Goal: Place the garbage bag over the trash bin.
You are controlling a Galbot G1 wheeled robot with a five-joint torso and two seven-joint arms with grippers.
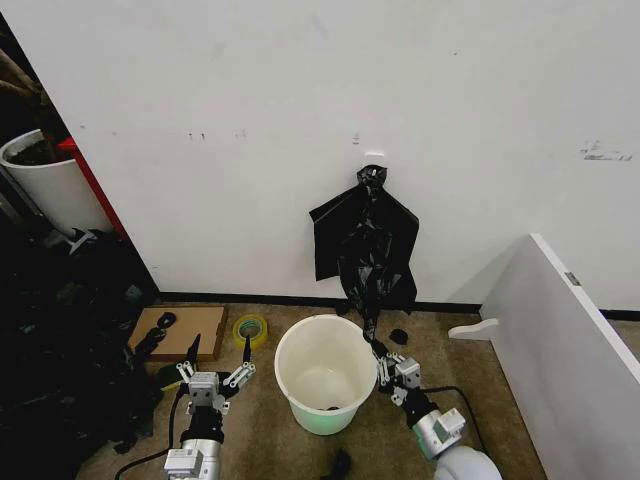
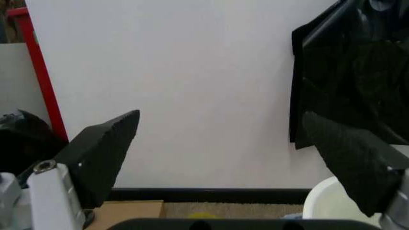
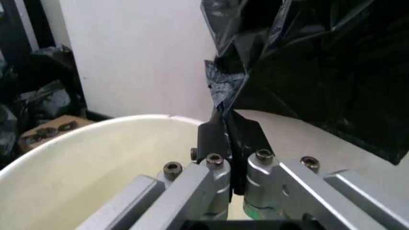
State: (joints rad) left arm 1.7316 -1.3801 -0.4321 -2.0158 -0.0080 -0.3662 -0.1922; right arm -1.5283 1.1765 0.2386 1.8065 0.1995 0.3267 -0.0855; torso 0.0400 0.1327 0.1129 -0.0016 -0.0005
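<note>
Your right tool [image 1: 383, 358] sits at the far right edge of the trash bin [image 1: 325, 372], and its fingers are pressed together on the lowest tip of the garbage bag [image 1: 364, 243]. In the right wrist view you can see the thin black plastic pinched between the two dark pads [image 3: 217, 139], with the rest of the bag [image 3: 307, 67] rising and spreading out above them. The bag hangs flat against the white wall [image 1: 300, 100] from a knot at its top, directly behind the bin and above your tool. The bin stands upright on the carpeted floor [image 1: 270, 440], its mouth uncovered. Your left tool [image 1: 215, 372] hangs to the left of the bin, apart from it, with its fingers [image 2: 105, 153] spread wide and nothing between them. A roll of yellow tape [image 1: 250, 329] lies just beyond it.
</note>
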